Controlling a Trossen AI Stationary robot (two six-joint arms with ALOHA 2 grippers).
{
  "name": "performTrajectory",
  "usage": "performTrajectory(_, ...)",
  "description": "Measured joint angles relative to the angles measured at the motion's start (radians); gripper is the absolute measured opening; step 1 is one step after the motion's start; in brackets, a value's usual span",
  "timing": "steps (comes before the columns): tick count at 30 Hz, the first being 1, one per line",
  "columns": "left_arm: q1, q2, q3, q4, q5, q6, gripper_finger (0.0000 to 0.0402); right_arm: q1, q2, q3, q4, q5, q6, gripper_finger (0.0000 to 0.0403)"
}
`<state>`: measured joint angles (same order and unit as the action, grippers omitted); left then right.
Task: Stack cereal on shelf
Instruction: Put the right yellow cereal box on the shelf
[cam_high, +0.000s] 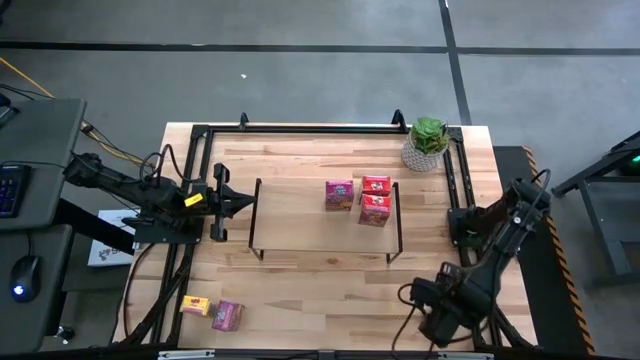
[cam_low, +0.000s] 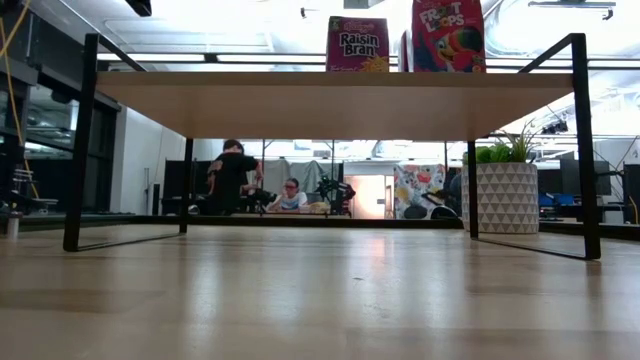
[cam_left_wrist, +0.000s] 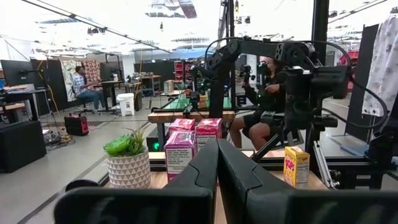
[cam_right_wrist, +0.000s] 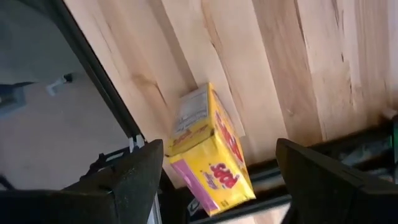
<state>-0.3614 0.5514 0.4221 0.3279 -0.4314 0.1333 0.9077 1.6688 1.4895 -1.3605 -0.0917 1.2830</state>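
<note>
Three cereal boxes (cam_high: 360, 198) standing on the shelf (cam_high: 300, 235), left hand (cam_high: 245, 201) closed and empty at its left end, right hand (cam_right_wrist: 217, 171) spread wide above a yellow box (cam_right_wrist: 211, 152) near the worktop (cam_high: 310, 290) edge, fingers not touching it

Overhead looks straight down, low looks level under the shelf (cam_low: 330, 100); both share its boxes.

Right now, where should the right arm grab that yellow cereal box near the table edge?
Probably from above, across its two opposite long sides at mid-length. The yellow cereal box lies below the right end effector's open fingers, but skewed to them, so turning the wrist first would help.
</note>
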Motion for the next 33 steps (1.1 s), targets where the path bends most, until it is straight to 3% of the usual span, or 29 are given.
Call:
performTrajectory(7,0.0,0.0,0.0,-0.004,0.0,0.0,0.0,0.08,0.0,0.0,0.088,0.166,-0.005,0.0304)
performTrajectory(16,0.0,0.0,0.0,-0.003,0.0,0.0,0.0,0.129,0.0,0.0,0.086,0.072,-0.111,0.0304)
performTrajectory(24,0.0,0.0,0.0,-0.003,0.0,0.0,0.0,0.168,0.0,0.001,0.077,0.182,-0.187,0.0304)
performTrajectory(33,0.0,0.0,0.0,-0.011,0.0,0.0,0.0,0.214,0.0,0.001,0.008,0.268,-0.109,0.0304)
